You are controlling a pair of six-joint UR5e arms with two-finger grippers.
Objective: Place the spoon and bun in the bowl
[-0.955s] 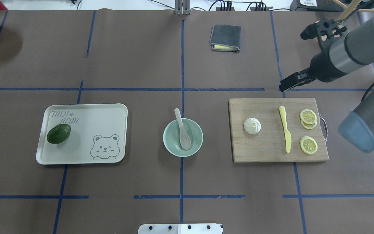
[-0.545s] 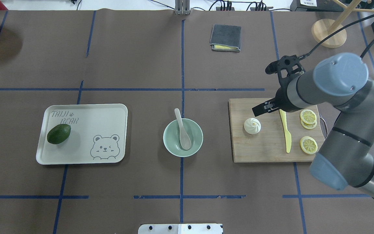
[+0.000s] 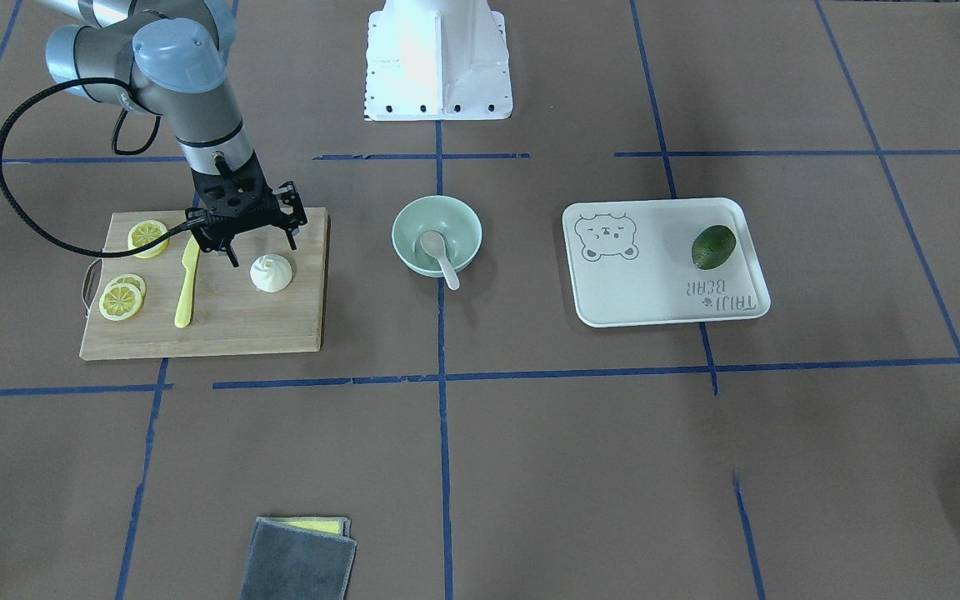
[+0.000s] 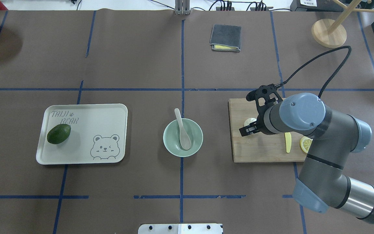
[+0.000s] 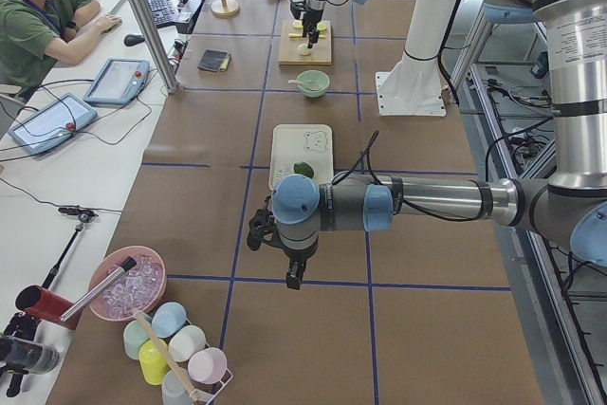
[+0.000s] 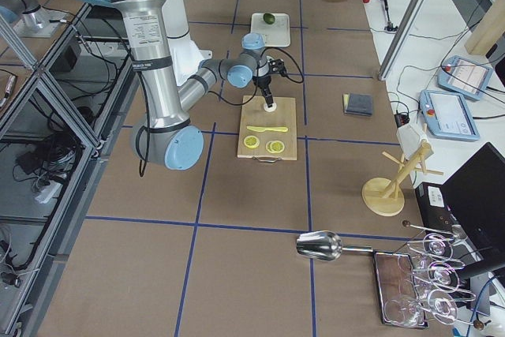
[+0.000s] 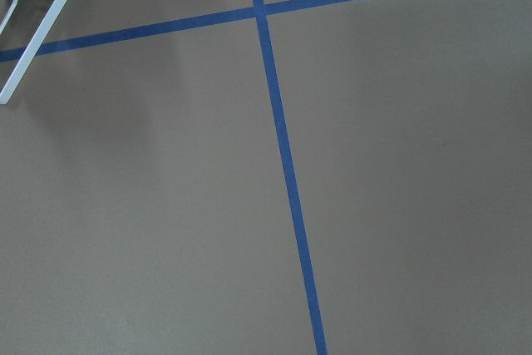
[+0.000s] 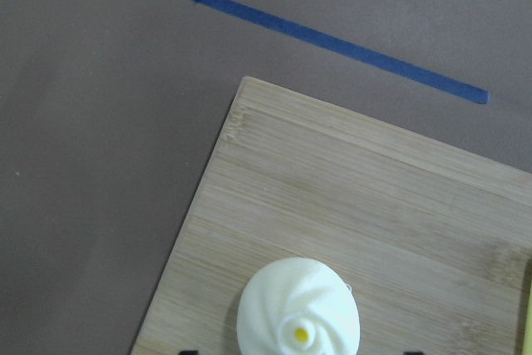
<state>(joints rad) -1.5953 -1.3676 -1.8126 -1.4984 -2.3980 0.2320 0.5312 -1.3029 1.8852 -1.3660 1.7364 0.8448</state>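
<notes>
The off-white spoon lies in the mint-green bowl at the table's middle, its handle over the far rim; both also show in the front view, the spoon in the bowl. The white pleated bun sits on the wooden cutting board. My right gripper is open and hovers just above the bun, fingers to either side. From overhead the wrist hides most of the bun. The right wrist view shows the bun close below. My left gripper shows only in the exterior left view, and I cannot tell its state.
On the board lie a yellow knife and lemon slices. A white bear-print tray with an avocado is left of the bowl. A grey cloth and a wooden stand are at the back.
My right arm has swung in from the far right and come down over the cutting board, and it now covers the bun from overhead. The spoon and bowl have not moved.
</notes>
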